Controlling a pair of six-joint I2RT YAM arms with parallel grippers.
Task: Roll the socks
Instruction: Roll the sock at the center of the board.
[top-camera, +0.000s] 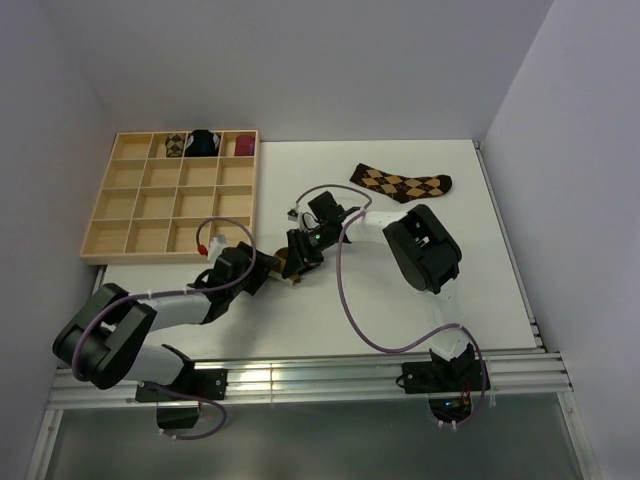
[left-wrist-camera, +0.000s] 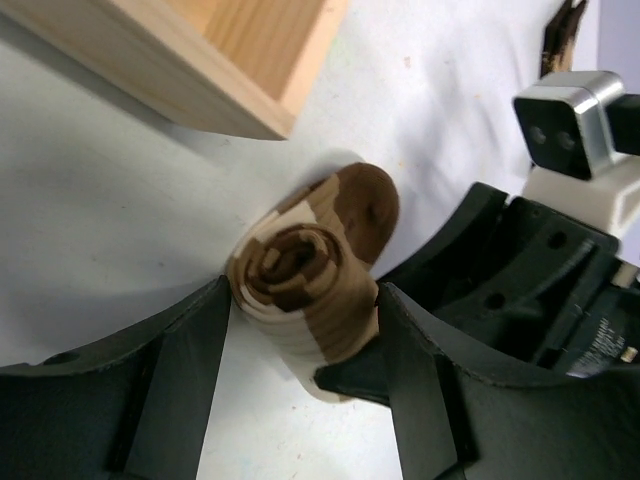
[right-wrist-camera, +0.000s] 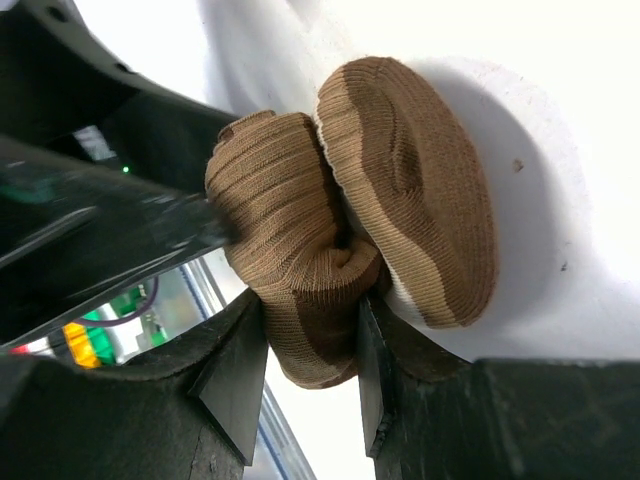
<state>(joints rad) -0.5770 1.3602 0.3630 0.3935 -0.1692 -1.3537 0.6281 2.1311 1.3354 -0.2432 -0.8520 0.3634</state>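
Observation:
The long brown-and-cream striped sock (left-wrist-camera: 300, 270) lies rolled into a tight coil on the white table, just off the corner of the wooden tray. My left gripper (left-wrist-camera: 305, 300) is closing across the roll, one finger against each side. From the other side, my right gripper (right-wrist-camera: 310, 310) is shut on the bunched brown end of the same sock (right-wrist-camera: 300, 200). In the top view the two grippers (top-camera: 272, 264) (top-camera: 300, 255) meet at this roll (top-camera: 295, 276). A brown-and-tan argyle sock (top-camera: 400, 183) lies flat at the table's far right.
The wooden compartment tray (top-camera: 130, 205) lies at the far left, its near right corner (left-wrist-camera: 250, 110) close to the roll. Its back row holds an argyle bundle (top-camera: 175, 146), a black-and-blue bundle (top-camera: 203, 143) and a maroon bundle (top-camera: 243, 146). Purple cables loop beside both arms.

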